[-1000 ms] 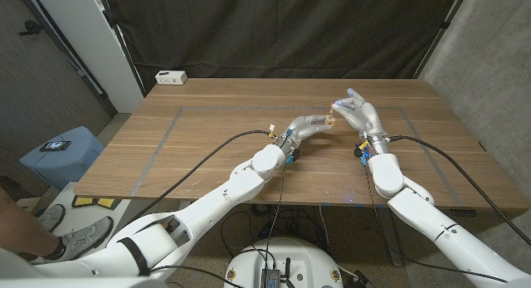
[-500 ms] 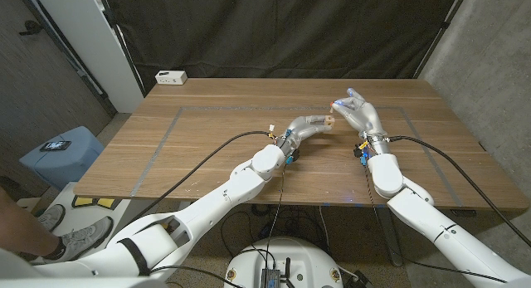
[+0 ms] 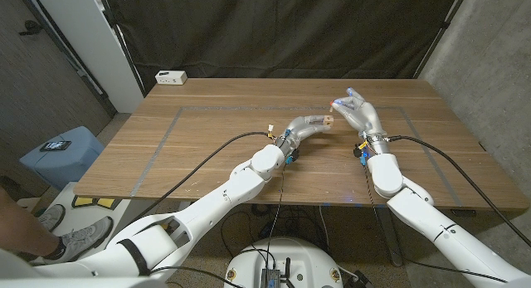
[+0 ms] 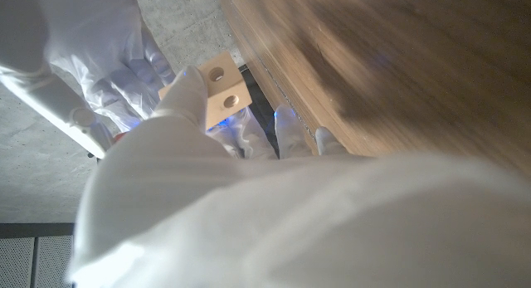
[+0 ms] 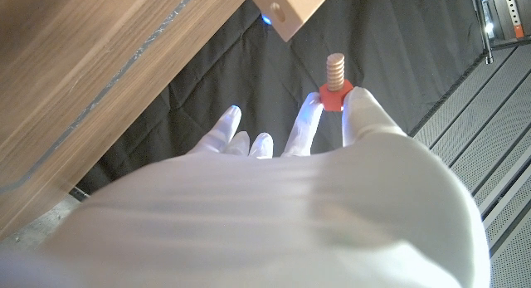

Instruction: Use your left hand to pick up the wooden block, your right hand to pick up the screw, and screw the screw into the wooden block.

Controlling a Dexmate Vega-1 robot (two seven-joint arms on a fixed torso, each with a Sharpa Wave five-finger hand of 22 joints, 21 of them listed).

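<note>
My left hand (image 3: 309, 126) holds a small pale wooden block (image 3: 329, 119) above the table's middle; the left wrist view shows the block (image 4: 221, 95) with two round holes in its face. My right hand (image 3: 358, 114) is just to the right of it, pinching a screw with a red head and a wooden threaded shaft (image 5: 335, 83). In the right wrist view the shaft points toward the block's corner (image 5: 292, 9), with a small gap between them. The right hand (image 4: 124, 68) shows behind the block in the left wrist view.
A white box (image 3: 171, 76) sits at the table's far left corner. The wooden table (image 3: 207, 147) has grey tape lines marking a rectangle. A blue stool (image 3: 60, 151) stands on the floor to the left, and a black curtain hangs behind the table.
</note>
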